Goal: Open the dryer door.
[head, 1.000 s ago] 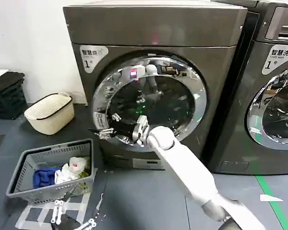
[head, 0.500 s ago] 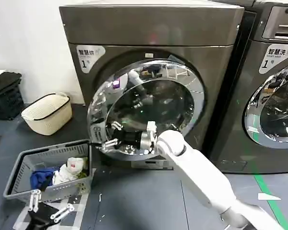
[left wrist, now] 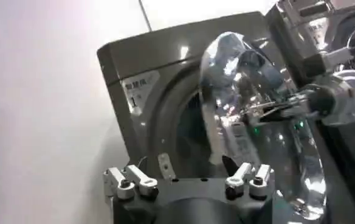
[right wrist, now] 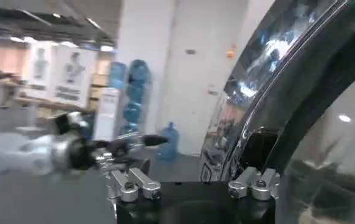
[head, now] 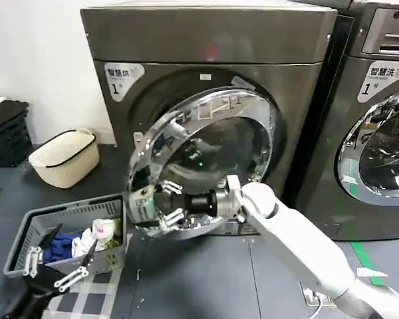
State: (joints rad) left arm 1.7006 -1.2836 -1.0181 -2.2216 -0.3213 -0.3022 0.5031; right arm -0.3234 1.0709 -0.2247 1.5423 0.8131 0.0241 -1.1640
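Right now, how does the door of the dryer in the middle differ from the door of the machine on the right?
The dryer door stands swung out, tilted from its opening; the right machine's door sits flush. The right gripper reaches the dryer door's lower rim; nothing touches the other. Both are round, chrome-ringed, with dark glass.

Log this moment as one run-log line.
task: open dryer door | dryer door: partly swung open | right gripper: open, at door's lower rim | left gripper: open, low beside laundry basket

The dryer door [head: 203, 163] has swung farther open, drawn nearer by the right end effector [head: 165, 207]; the left end effector [head: 56, 262] has risen.
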